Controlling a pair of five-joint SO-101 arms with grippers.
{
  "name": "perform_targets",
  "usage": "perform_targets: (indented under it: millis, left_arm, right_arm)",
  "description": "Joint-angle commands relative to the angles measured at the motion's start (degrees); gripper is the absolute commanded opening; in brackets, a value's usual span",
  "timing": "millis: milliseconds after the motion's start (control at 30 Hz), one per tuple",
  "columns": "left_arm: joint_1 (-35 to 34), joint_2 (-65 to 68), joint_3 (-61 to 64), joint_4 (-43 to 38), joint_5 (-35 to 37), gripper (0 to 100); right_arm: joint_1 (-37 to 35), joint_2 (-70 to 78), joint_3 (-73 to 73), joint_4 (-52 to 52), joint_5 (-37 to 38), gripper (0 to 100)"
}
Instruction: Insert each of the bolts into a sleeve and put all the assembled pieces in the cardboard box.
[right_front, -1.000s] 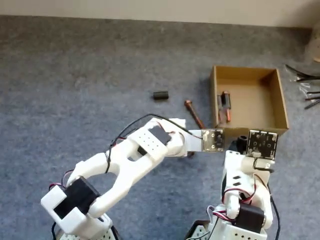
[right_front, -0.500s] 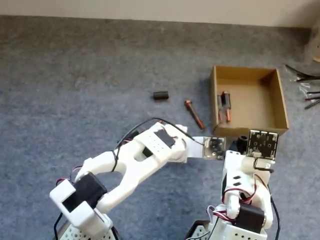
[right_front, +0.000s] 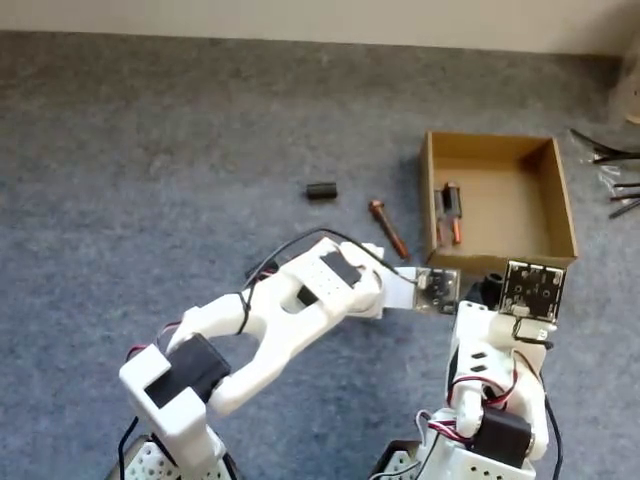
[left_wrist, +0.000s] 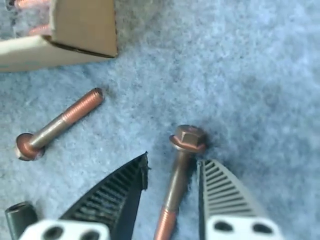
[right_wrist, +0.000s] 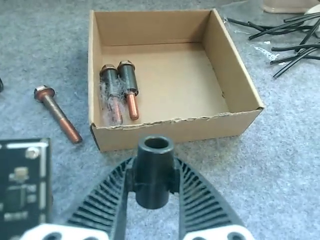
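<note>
A bolt lies on the grey surface between the spread fingers of the left tool, not gripped. A second bolt lies near it, just beside a corner of the cardboard box. The right tool is clamped on a black sleeve, held upright in front of the box, where two assembled pieces lie. A loose sleeve sits farther off.

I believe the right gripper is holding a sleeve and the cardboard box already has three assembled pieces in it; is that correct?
Not quite. The cardboard box has two assembled pieces in it, not three; the right wrist view shows them lying side by side against one wall. The rest stands: the right gripper is holding a sleeve.
</note>
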Motion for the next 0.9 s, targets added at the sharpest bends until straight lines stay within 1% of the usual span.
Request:
perform_targets:
  millis: [0,67,300,733,767,800,867]
  left_arm:
    - [2.8,1.5,-3.7,-0.3,-0.2,16]
    - [3.1,2.1,-4.0,-0.2,-0.1,15]
    - [4.1,2.2,-4.0,-0.2,0.1,5]
    - [3.7,1.6,-4.1,-0.4,0.3,4]
    - [3.6,1.6,-4.5,-0.5,1.4,4]
    - [3.6,1.6,-5.8,-0.6,4.1,4]
    - [2.2,1.6,-8.0,-0.6,11.9,4]
  right_arm:
    - [0.1,-0.6,-0.5,-1.8,-0.2,0.5]
    - [0.1,-0.6,-0.5,-1.7,-0.2,0.5]
    - [0.1,-0.6,-0.5,-1.7,-0.2,0.5]
    - [0.1,-0.6,-0.4,-1.7,-0.1,0.5]
    - [0.1,-0.6,-0.4,-1.7,-0.1,0.5]
    - [0.1,-0.6,-0.4,-1.7,-0.1,0.5]
    - [0.1,-0.6,-0.4,-1.7,-0.1,0.5]
